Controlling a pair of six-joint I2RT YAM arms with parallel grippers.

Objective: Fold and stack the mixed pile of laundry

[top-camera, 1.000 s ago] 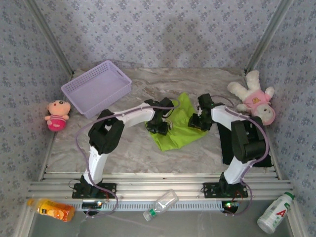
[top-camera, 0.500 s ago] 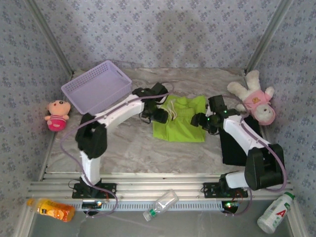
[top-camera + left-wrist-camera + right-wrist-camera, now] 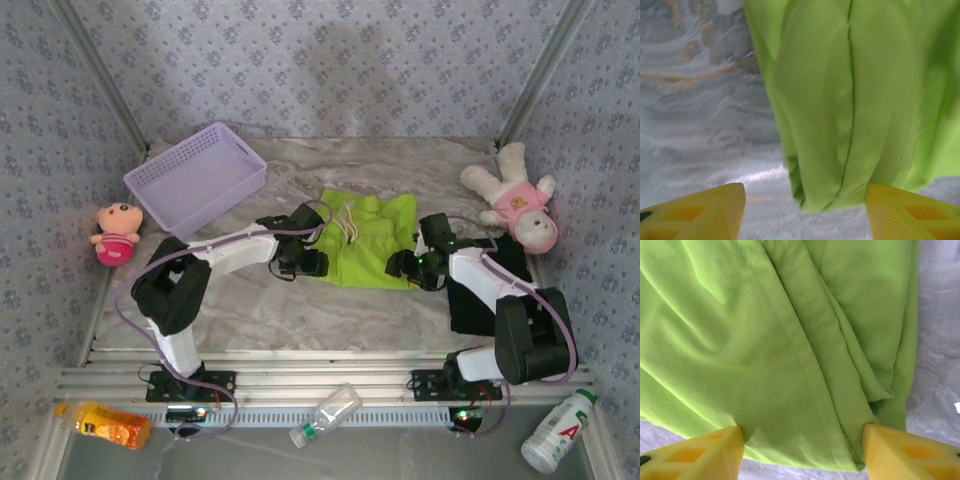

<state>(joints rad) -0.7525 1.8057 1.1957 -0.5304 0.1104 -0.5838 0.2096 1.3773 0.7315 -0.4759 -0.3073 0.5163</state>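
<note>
Lime-green shorts: spread on bench, near hem running left to right. Left claw, wide, at the shorts' near-left corner; right claw, wide, at their near-right corner. Both equally near.

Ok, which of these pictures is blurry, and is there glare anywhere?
Left wrist view: soft all over, marble table smeared, a glare patch beside the lime-green shorts. Right wrist view: sharper, seam stitching readable. Top view: evenly lit, faint shadows on the back wall.

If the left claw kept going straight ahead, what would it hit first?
Probably the lime-green shorts: their near edge lies just ahead of the left gripper, between its open fingers, though depth is unclear.
</note>
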